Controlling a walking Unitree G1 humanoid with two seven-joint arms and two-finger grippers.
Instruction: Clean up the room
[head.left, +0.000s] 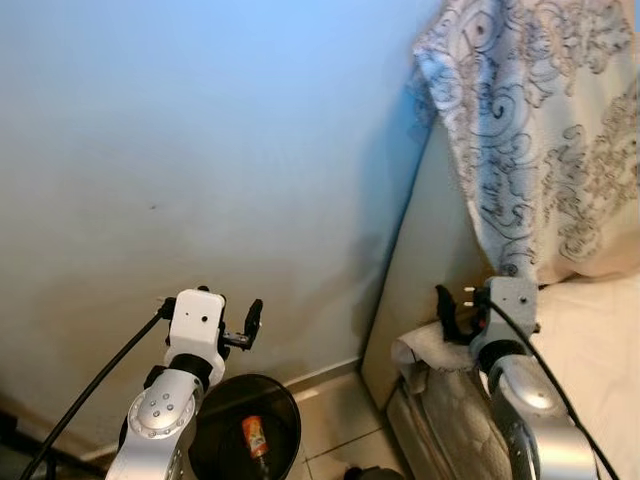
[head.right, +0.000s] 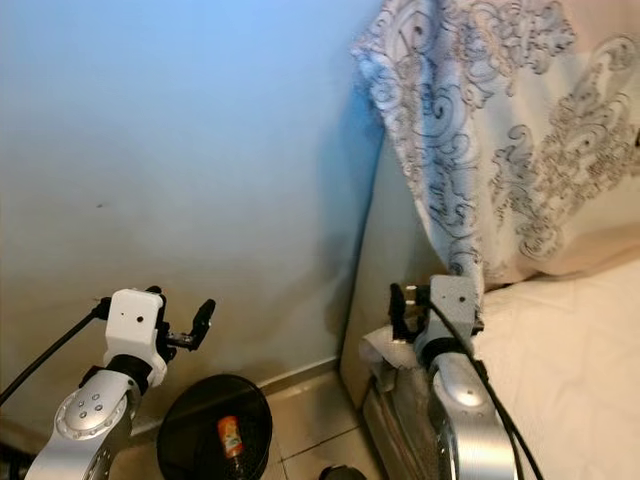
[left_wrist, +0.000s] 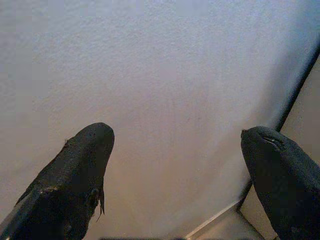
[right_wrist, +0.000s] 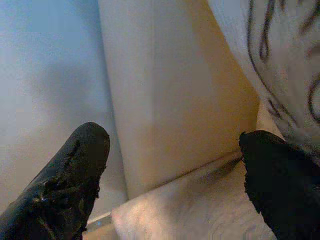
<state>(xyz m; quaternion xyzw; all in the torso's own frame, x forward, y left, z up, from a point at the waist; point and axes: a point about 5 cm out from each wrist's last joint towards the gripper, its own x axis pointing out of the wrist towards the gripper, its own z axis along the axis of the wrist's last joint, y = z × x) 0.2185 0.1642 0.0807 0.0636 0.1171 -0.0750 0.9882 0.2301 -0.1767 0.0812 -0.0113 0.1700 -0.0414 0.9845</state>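
Black bin (head.left: 245, 430) on the floor holds one orange item (head.left: 254, 436). Left end effector (left_wrist: 175, 165) and right end effector (right_wrist: 172, 175) both spread, empty; cleanup seems unfinished.

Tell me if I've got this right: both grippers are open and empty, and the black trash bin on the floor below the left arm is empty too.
Not quite. The black trash bin isn't empty: an orange item lies inside it, as the left eye view shows. The rest holds: the left gripper and right gripper are both open and hold nothing.
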